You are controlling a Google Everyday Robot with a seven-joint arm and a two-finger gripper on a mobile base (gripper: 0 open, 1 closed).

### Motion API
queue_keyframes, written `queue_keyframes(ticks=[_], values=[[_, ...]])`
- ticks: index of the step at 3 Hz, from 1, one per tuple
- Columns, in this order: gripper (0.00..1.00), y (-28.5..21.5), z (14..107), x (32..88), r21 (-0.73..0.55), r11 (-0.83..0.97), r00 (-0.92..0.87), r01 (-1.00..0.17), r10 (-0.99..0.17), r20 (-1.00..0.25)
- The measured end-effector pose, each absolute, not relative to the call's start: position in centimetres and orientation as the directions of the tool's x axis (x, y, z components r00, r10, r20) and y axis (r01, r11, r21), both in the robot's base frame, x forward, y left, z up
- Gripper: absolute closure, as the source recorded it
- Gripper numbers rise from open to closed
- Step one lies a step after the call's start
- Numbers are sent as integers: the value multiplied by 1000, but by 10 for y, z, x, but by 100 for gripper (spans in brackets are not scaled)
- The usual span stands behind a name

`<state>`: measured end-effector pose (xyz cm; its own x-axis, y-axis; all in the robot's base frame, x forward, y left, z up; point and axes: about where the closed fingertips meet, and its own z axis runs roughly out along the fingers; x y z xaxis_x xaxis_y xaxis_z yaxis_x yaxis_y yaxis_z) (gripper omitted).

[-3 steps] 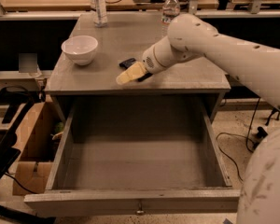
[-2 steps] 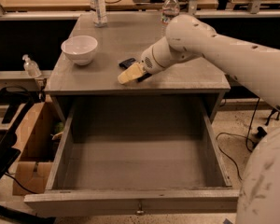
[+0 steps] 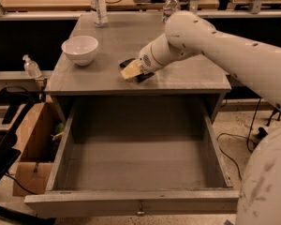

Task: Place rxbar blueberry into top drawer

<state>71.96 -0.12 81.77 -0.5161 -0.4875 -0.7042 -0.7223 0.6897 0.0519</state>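
Note:
The rxbar blueberry (image 3: 127, 62) is a dark flat bar lying on the grey cabinet top (image 3: 187, 74), near the middle. Only its dark ends show, either side of my gripper. My gripper (image 3: 131, 71), with pale yellowish tips, is down on the bar at the counter surface, and the white arm reaches in from the right. The top drawer (image 3: 131, 203) stands pulled wide open below the counter. Its plain grey inside holds nothing, and a small knob (image 3: 140, 213) sits on its front panel.
A white bowl (image 3: 79, 49) sits on the counter's left part. Two clear water bottles (image 3: 98, 6) (image 3: 171, 3) stand at the counter's back edge. A cardboard box (image 3: 30, 149) and a small bottle (image 3: 31, 67) are left of the cabinet. Cables lie on the floor at right.

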Motion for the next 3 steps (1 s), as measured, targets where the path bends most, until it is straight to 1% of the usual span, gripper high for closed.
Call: queue_keyframes(ticks=[1, 3], values=[[100, -1, 826, 720, 52, 690, -516, -722, -488, -704], [100, -1, 826, 720, 52, 690, -516, -722, -488, -704]])
